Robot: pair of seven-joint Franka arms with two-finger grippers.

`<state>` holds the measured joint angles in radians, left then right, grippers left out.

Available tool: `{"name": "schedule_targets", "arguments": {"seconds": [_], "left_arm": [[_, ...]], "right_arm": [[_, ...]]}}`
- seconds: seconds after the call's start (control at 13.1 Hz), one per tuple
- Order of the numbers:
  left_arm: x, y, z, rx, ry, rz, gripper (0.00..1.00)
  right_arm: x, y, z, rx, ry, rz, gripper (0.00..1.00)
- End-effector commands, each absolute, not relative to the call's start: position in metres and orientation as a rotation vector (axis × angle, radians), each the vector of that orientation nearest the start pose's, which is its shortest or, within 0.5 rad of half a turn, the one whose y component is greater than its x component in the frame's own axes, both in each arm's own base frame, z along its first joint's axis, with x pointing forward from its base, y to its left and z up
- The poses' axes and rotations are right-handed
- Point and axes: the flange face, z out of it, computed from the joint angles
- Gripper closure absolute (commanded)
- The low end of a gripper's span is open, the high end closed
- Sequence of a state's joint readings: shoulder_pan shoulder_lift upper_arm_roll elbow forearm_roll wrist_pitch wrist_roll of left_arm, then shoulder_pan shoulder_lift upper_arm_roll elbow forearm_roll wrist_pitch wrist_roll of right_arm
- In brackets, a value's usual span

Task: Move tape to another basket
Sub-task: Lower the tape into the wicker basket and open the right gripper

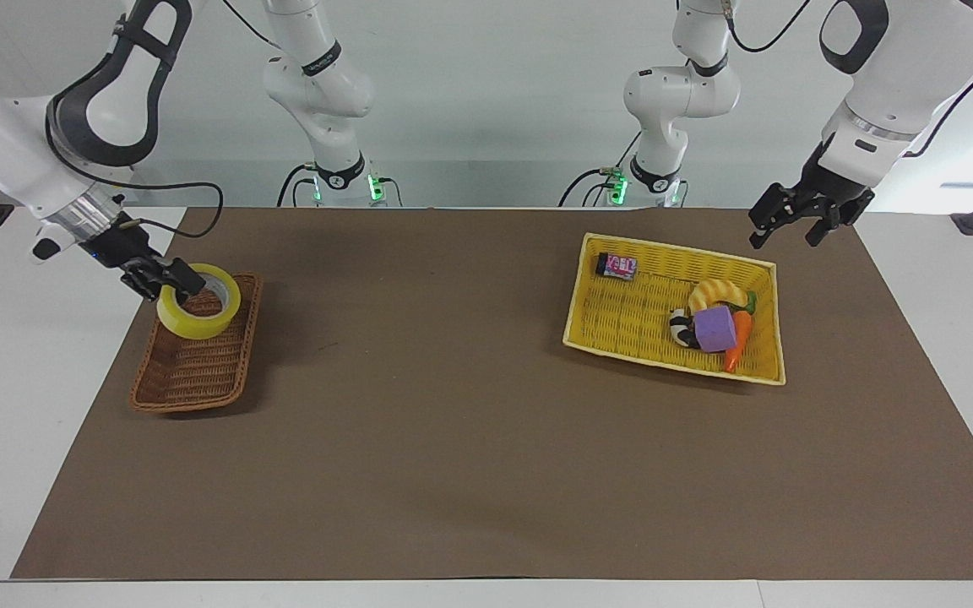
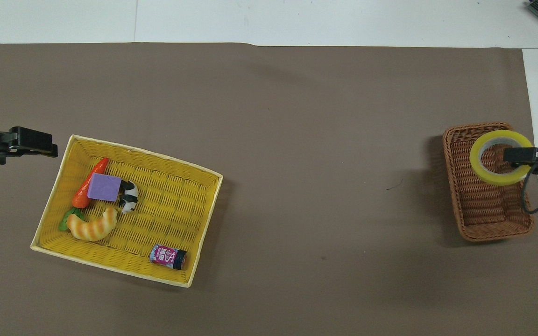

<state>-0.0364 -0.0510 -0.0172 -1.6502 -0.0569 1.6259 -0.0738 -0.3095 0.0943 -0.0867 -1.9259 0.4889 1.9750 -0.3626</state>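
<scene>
right gripper: your right gripper [image 1: 172,281] [image 2: 519,155] sits over the small brown woven wicker basket [image 1: 191,376] [image 2: 486,217], pinching the wall of the wide yellow tape roll with the pale core [image 1: 198,301] [image 2: 499,157]. One finger is inside the ring, the other outside.

tape: held at the basket's end farther from the robots in the overhead view. In the facing view the roll is over the basket, tilted; you can't tell from either view if it touches the weave.

basket: on the brown table mat [image 1: 453,439] [image 2: 297,116] at the right arm's end of the table, long axis running toward and away from the robots. Nothing else shows in it.

left gripper: your left gripper [image 1: 795,226] [image 2: 33,142] hangs with fingers spread and nothing between them, over the mat just beside the large bright yellow woven tray-basket [image 1: 622,325] [image 2: 175,196], toward the left arm's end of the table from it. That arm is moving.

tray-basket: well apart from the basket, at the left arm's end of the mat.

tray contents: purple block [image 1: 714,328] [image 2: 104,187], orange toy carrot [image 1: 736,339] [image 2: 84,192], striped croissant-like toy [image 1: 716,292] [image 2: 92,226], black-and-white figure [image 1: 682,328] [image 2: 129,196] and a green piece [image 2: 67,218] are bunched together. The small can with a pink label [image 1: 617,266] [image 2: 168,257] lies on its side, apart from them, in the tray corner nearest the robots and nearest the basket.
</scene>
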Motion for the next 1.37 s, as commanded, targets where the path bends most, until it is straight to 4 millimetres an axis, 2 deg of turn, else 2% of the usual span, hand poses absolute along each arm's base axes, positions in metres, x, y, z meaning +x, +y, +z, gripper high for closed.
{"name": "schedule_targets", "arguments": {"seconds": [0.0,0.15,0.23,0.38,0.46,0.69,0.84,1.07,1.3], "left_arm": [[0.533,-0.011,0.634,-3.154,0.068,0.024,0.0],[0.531,-0.009,0.64,-3.153,0.069,0.053,0.0],[0.532,-0.008,0.648,-3.153,0.067,0.06,0.0],[0.535,-0.008,0.647,-3.153,0.068,0.101,0.0],[0.534,-0.008,0.652,-3.156,0.07,0.063,0.0],[0.533,-0.002,0.646,-3.156,0.082,0.065,0.0],[0.534,0.001,0.646,-3.156,0.077,0.062,0.0],[0.532,0.004,0.645,-3.157,0.077,0.065,0.0],[0.531,-0.003,0.643,-3.156,0.103,0.057,0.0]], "right_arm": [[0.565,-0.199,0.427,-2.659,0.288,-0.173,1.0],[0.56,-0.208,0.417,-2.659,0.278,-0.164,1.0],[0.56,-0.212,0.405,-2.677,0.24,-0.142,1.0],[0.556,-0.226,0.39,-2.683,0.161,-0.142,1.0],[0.554,-0.226,0.386,-2.685,0.152,-0.134,1.0],[0.553,-0.229,0.381,-2.806,0.023,-0.084,1.0],[0.55,-0.228,0.374,-2.807,-0.017,-0.065,1.0],[0.548,-0.239,0.346,-2.799,-0.09,-0.042,1.0],[0.547,-0.239,0.343,-2.795,-0.084,-0.035,1.0]]}}
